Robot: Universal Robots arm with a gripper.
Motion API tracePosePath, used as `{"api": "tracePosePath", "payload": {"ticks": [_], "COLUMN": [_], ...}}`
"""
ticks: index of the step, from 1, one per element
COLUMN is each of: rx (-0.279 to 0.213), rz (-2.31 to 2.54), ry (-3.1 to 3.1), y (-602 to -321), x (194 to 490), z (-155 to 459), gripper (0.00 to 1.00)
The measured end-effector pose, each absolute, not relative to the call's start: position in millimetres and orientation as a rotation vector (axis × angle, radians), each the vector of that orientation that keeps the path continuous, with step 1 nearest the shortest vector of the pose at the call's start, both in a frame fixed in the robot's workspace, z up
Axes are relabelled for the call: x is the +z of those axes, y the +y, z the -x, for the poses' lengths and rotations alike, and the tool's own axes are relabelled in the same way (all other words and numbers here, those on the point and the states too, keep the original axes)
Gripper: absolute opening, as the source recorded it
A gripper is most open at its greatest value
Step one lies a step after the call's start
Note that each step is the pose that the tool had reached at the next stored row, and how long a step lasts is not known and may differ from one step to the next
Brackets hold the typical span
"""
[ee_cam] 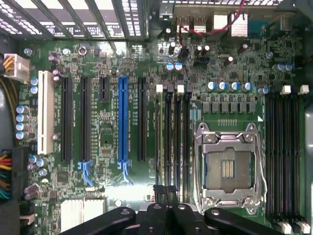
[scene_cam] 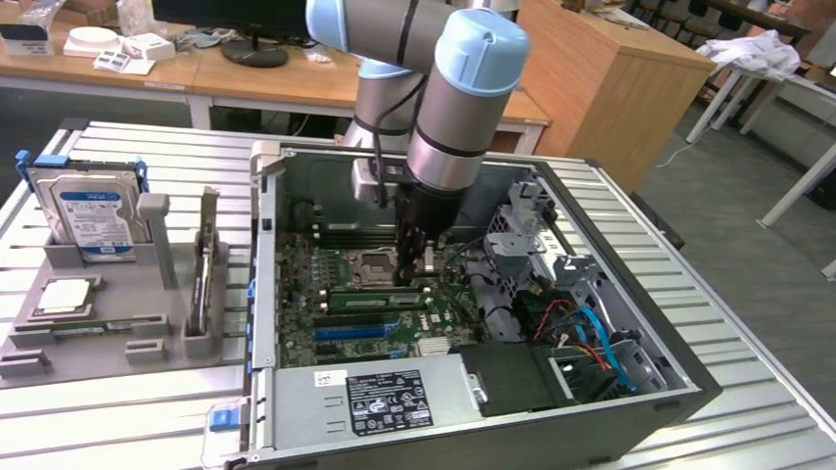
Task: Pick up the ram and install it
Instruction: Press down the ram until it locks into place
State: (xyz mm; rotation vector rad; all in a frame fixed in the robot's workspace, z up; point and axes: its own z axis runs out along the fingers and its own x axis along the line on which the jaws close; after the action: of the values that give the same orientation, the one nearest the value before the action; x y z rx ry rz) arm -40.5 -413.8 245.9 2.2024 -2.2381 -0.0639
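Hard drive (scene_cam: 89,217) standing in grey holder (scene_cam: 78,323) at frame left. Ram (scene_cam: 382,290) sitting seated in motherboard slot, frame centre, inside open computer case (scene_cam: 614,411). Gripper (scene_cam: 421,262) hanging closed just above ram, fingers empty.

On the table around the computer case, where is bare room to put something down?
Free: the slatted table in front of the grey holder tray, and right of the computer case. Crowded: inside the case, around the end effector.
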Motion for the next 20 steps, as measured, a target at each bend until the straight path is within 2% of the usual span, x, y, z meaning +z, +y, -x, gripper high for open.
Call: {"api": "tracePosePath", "payload": {"ticks": [20], "rx": [-0.063], "rz": [-2.203], "ry": [-2.239], "y": [-413.8], "x": [245.9], "z": [66.6], "gripper": [0.11]}}
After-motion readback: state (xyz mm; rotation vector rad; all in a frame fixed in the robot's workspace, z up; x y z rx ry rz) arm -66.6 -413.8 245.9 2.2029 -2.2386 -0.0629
